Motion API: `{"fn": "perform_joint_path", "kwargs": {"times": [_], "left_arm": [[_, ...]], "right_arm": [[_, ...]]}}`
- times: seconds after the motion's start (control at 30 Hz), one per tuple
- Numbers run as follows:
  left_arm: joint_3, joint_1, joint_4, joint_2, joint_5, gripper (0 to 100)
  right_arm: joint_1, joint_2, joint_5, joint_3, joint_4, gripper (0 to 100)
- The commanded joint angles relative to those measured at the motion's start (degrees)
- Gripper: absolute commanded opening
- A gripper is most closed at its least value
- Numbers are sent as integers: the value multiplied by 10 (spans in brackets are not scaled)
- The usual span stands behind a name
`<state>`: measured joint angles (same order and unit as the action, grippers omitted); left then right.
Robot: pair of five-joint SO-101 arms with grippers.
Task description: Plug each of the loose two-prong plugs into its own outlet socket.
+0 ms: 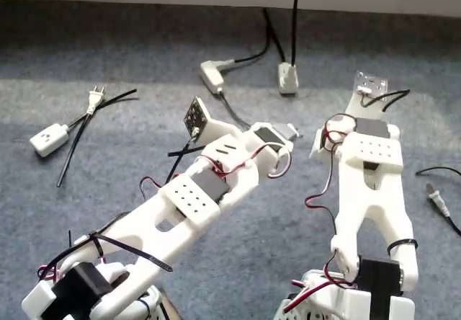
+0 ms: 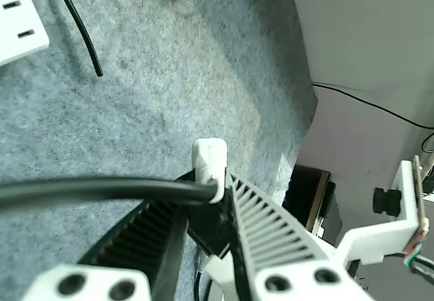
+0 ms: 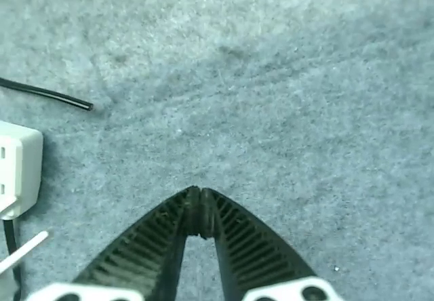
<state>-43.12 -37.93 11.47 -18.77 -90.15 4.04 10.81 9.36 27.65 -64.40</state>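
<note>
My left gripper [image 2: 217, 187] is shut on a white two-prong plug [image 2: 210, 160], whose black cable [image 2: 102, 190] runs out to one side across the fingers. In the high view this gripper [image 1: 282, 134] hovers at the middle of the carpet, short of two white outlet sockets [image 1: 212, 76] [image 1: 288, 79]. A third socket [image 1: 48, 139] lies far left, with a loose plug [image 1: 94, 99] near it. Another loose plug [image 1: 436, 199] lies at the right edge. My right gripper [image 3: 201, 211] is shut on nothing just above the carpet, beside a white socket [image 3: 18, 172].
Grey carpet [image 1: 144, 60] covers the whole work area. Black cables [image 1: 79, 140] trail from the sockets and plugs at left and toward the far wall. The right arm [image 1: 371, 161] stands upright at the right of the high view.
</note>
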Motion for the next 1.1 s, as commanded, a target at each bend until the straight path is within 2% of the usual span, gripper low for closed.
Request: {"fn": "perform_joint_path", "kwargs": {"times": [0.0, 0.27, 0.43, 0.57, 0.7, 0.87, 1.0, 1.07], "left_arm": [[4, -37, -14, -26, -3, 6], [-22, -96, -13, -41, -3, 6], [-80, -119, -13, -164, -2, 6], [-131, -102, -16, -264, -1, 6], [-142, -64, -17, -273, 11, 6], [-109, -27, -15, -196, 36, 6], [-25, 20, -7, -58, 36, 6], [34, 39, 31, 12, 33, 6]], "right_arm": [[-17, -2, -3, -26, -2, 7], [-5, -4, -5, 2, 75, 7], [11, -4, -5, 22, 121, 7], [15, 1, -5, 23, 118, 7], [49, 3, -5, 19, 95, 7], [96, -3, -2, -2, 87, 7], [108, -23, -2, 3, 134, 7], [108, -55, -2, 2, 146, 7]]}}
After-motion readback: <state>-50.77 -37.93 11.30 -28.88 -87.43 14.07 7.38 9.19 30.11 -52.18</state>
